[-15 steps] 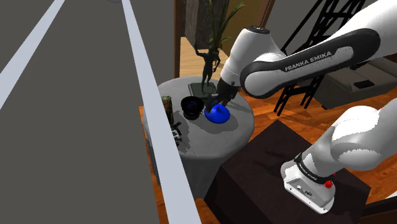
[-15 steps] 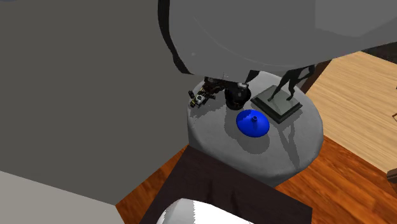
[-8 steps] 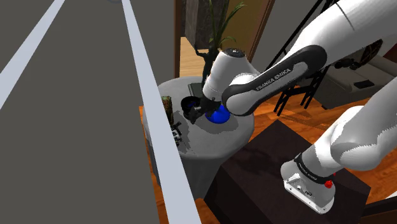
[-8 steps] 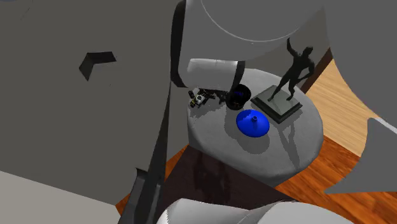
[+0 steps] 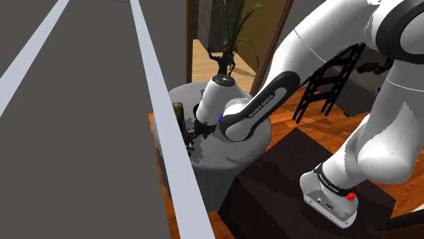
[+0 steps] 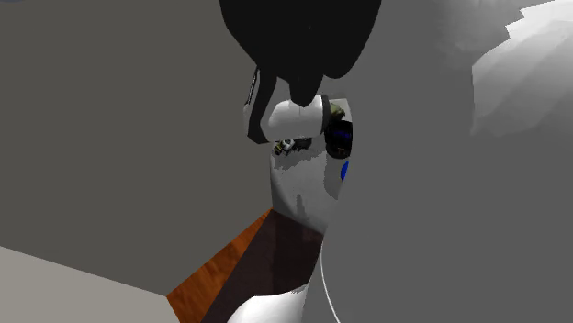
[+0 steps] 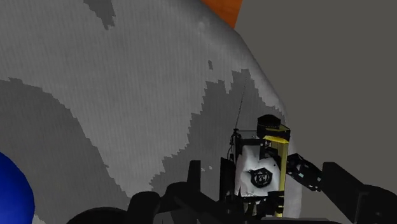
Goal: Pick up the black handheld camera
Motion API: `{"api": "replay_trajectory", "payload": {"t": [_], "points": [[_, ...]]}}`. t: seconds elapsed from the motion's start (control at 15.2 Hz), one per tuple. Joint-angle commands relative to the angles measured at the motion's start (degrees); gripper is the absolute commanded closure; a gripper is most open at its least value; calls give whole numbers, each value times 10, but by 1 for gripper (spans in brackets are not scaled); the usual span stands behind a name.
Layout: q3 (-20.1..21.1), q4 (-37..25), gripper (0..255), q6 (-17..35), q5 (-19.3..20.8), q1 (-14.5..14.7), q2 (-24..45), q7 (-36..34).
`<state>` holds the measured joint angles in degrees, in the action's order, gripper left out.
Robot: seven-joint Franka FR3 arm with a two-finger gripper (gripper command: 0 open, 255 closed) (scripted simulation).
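As wrist view shows, camera (image 7: 257, 167) between parted fingers (image 7: 359, 200), shoulder view, round table (image 5: 224, 157).

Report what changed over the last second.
The arm swung toward the shoulder view's left and lowered. The gripper left the blue dome and is now close by the black handheld camera, near the round table's edge. Nothing is lifted. The camera, dome and dark statue stayed where they were.

The arm swings away from the blue dish (image 6: 344, 170) toward the shoulder view's left and drops; the gripper (image 5: 198, 129) now hangs low over the tabletop (image 5: 216, 155), close around the handheld camera (image 7: 261, 167).
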<state>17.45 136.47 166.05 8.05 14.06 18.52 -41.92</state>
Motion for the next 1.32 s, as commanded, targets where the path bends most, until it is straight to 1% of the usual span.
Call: {"api": "replay_trajectory", "payload": {"t": [0.0,0.07,0.2,0.53,0.66,0.73,1.25], "points": [[-24,-35,0,19,26,33,51,-31],[-31,-47,0,24,29,43,65,-37],[-41,-50,0,36,35,51,80,-41],[-63,-61,0,65,47,70,119,-50],[-66,-63,0,68,48,73,123,-51],[-66,-63,255,68,48,73,123,-51],[-66,-64,255,67,47,73,123,-51]]}}
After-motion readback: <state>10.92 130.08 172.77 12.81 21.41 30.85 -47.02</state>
